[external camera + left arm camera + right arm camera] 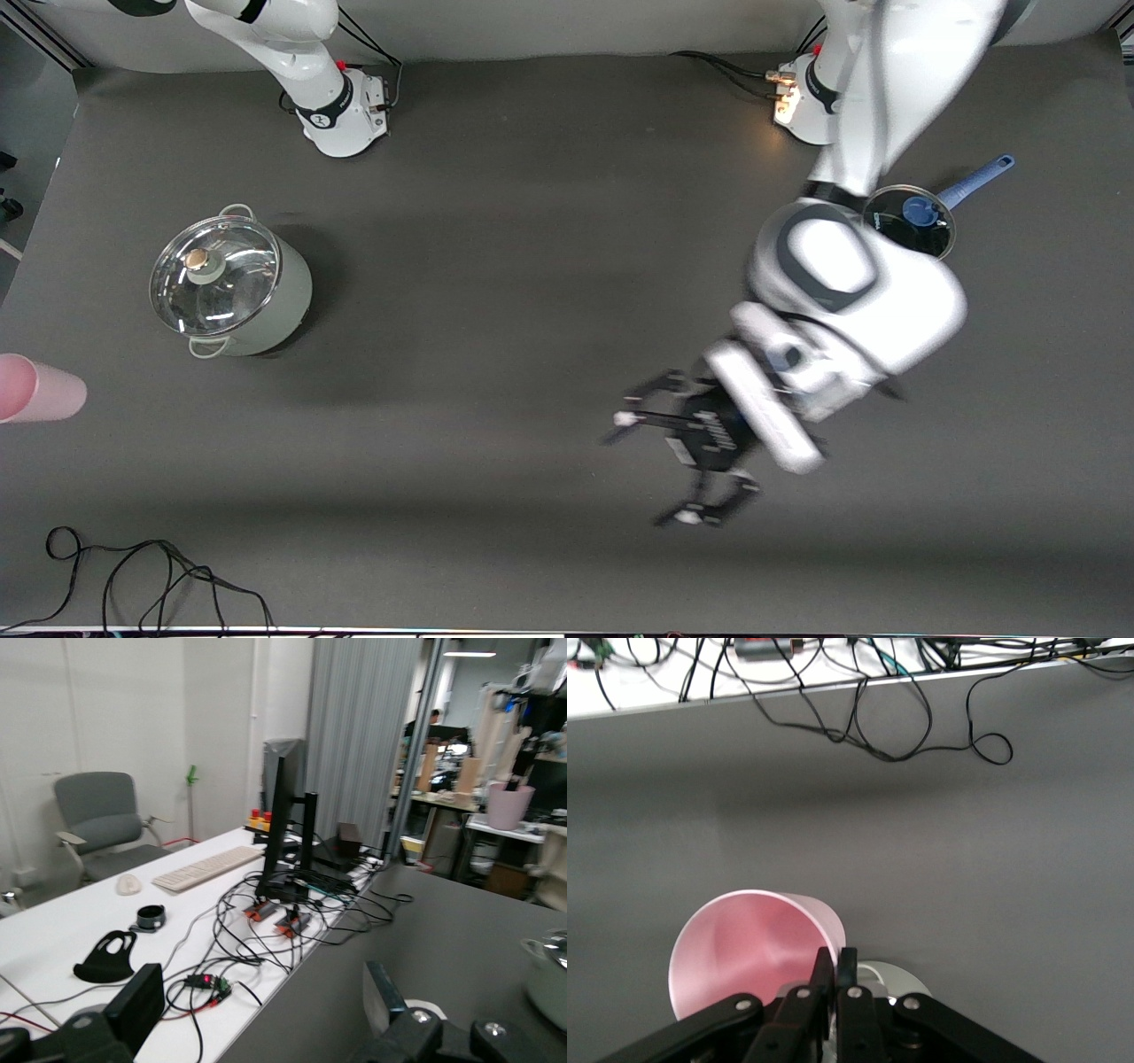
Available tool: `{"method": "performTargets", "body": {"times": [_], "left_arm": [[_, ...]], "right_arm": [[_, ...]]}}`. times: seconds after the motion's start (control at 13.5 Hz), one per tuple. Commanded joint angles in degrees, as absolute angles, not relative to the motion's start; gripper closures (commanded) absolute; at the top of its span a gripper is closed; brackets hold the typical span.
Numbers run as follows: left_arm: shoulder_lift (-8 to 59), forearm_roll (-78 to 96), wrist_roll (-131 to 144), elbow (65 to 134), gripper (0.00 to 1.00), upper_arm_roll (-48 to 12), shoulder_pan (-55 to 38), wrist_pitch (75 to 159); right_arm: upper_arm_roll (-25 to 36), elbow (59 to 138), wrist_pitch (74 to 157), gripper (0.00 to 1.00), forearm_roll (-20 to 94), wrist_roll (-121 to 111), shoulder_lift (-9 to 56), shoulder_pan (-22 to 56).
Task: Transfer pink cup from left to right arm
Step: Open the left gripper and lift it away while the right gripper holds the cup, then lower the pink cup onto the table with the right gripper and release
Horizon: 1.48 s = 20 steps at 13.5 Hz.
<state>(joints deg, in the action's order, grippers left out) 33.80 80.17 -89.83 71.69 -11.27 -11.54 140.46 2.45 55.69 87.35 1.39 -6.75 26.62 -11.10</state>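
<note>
right gripper (835, 970) clamped on pink cup (749, 948) rim, thin pinch | left gripper (660, 465) fingers apart, empty, above counter (496, 266) | risk: cup may slip or tilt

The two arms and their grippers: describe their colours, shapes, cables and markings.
Both arms have glossy white rounded shells with dark grey or black bands at the joints. The left arm ends in the left gripper, a black skeletal frame with white-tipped fingers, below a white bar-shaped wrist block. The right arm stands on a round white base with black cables and small red fittings. The right gripper has slim black riveted fingers.
</note>
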Motion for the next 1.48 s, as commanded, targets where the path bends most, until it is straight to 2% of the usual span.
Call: {"method": "performTargets", "body": {"times": [0.0, 0.22, 0.44, 0.59, 0.66, 0.96, 1.4], "left_arm": [[27.25, 75.96, -88.59, 81.02, 0.0, -11.6, -1.36, 124.79], [26.55, 60.01, -80.89, 79.29, 0.0, -11.6, 11.12, 103.6], [22.96, 44.7, -72.72, 76.9, 0.0, -11.6, 19.84, 87.14], [18.65, 31.62, -66.3, 76.21, 0.0, -11.6, 21.97, 84.56], [16.98, 27.03, -62.53, 75.94, 0.0, -11.51, 22.06, 82.9], [12.93, 16.73, -41.11, 74.8, 0.0, -11.77, 22.06, 81.74], [11.16, 4.86, -8.77, 74.62, 0.0, -13.88, 18.65, 76.92]], "right_arm": [[1.85, 60.01, 88.93, 1.0, 2.89, -9.66, 25.66, -11.43], [1.85, 68.0, 98.76, 1.0, 4.66, -12.82, 25.49, -11.51], [1.85, 78.18, 109.9, 1.0, 5.18, -19.06, 25.49, -11.95], [1.67, 87.85, 123.08, 1.0, 6.15, -19.16, 25.4, -11.42], [1.67, 90.41, 125.4, 1.0, 6.15, -20.99, 25.75, -11.6], [1.41, 91.58, 130.6, 1.0, 8.69, -23.11, 31.01, -11.52], [1.23, 91.41, 136.57, 1.0, 8.53, -23.2, 36.29, -10.81]]}}
